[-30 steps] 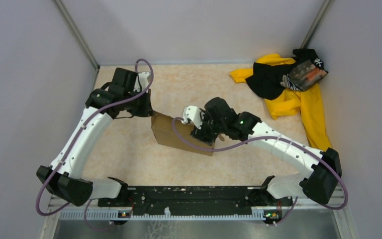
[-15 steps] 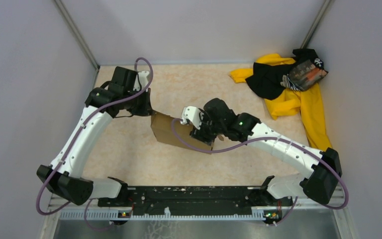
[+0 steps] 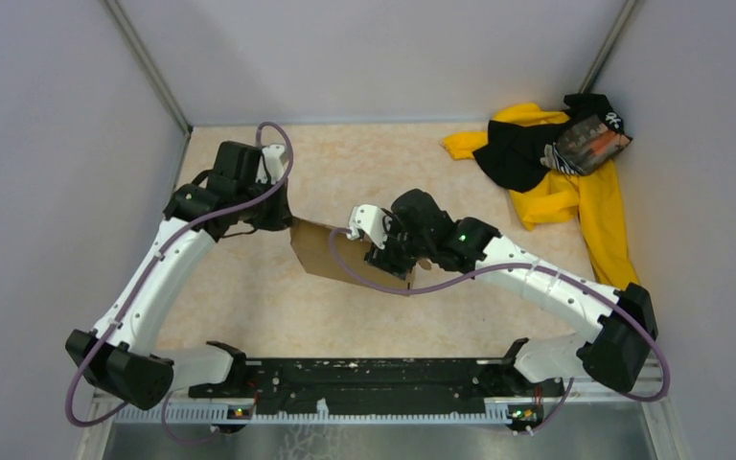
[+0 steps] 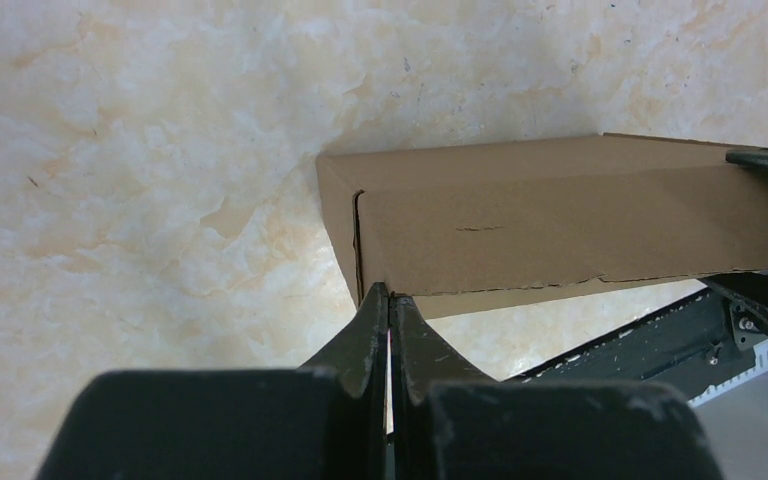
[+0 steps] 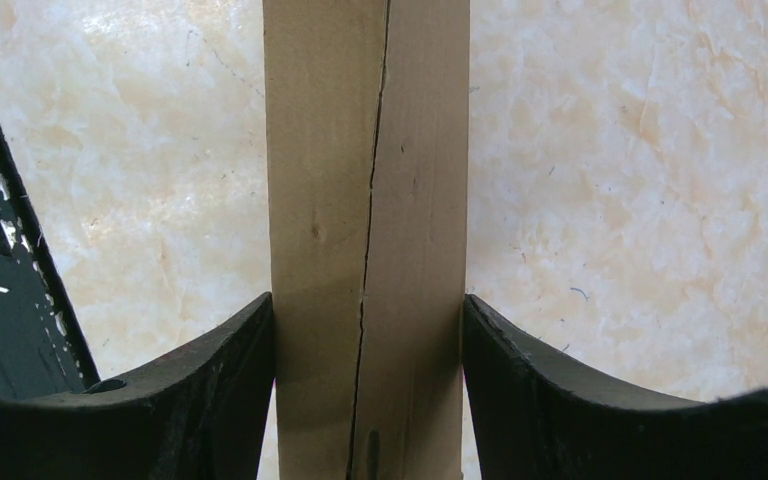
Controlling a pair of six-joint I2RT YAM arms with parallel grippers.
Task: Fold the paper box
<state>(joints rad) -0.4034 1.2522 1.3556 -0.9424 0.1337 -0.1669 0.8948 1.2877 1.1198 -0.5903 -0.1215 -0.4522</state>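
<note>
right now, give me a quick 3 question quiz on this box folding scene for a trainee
1. True or false: the right jaws clamp the paper box from both sides.
2. Where does the yellow-and-black cloth pile lie in the top view? A: near left corner. B: far right corner. C: under the box.
3. Fill the gap: the left jaws are ____ (open or shut), with their tips at the box's edge.

Key: 1 true; 2 B; 3 shut.
</note>
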